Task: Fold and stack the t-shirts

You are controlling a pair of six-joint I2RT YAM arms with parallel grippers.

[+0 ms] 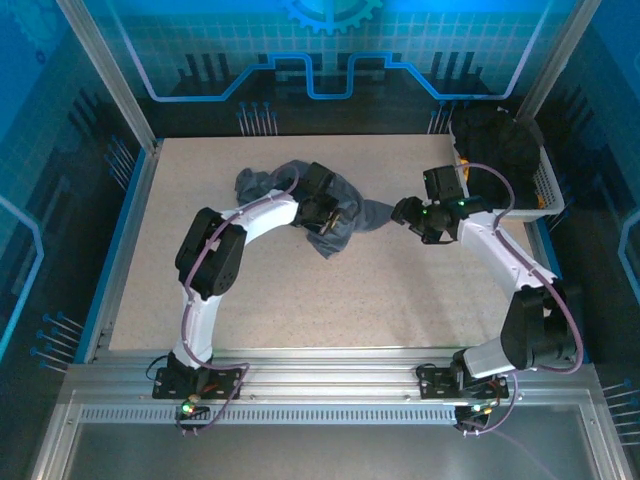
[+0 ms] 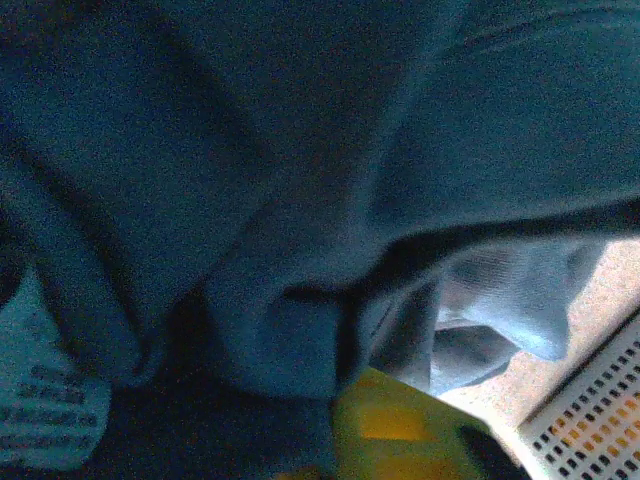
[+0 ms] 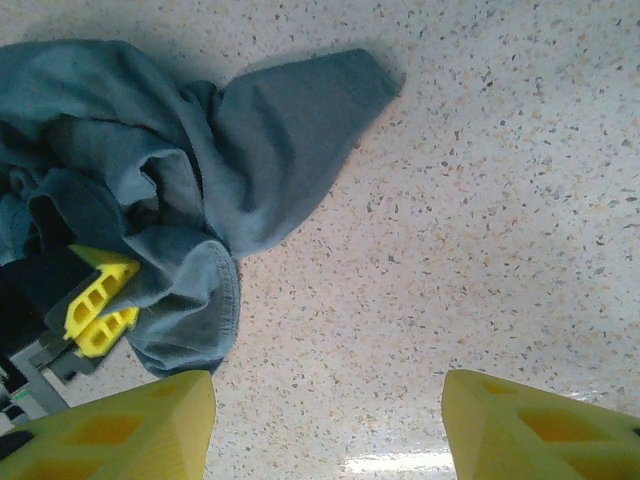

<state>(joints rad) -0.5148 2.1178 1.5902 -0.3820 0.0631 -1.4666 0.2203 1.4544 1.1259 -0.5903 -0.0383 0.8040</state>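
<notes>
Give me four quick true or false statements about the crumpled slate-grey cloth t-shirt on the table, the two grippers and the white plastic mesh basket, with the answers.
1. The crumpled slate-grey cloth t-shirt lies bunched on the speckled tabletop. True.
2. The right gripper is clamped on that shirt. False: its yellow fingers stand apart over bare table beside the shirt, with nothing between them.
3. The left gripper is shut on the shirt's cloth. True.
4. The white plastic mesh basket is empty. False: dark bundled cloth is piled inside it.
</notes>
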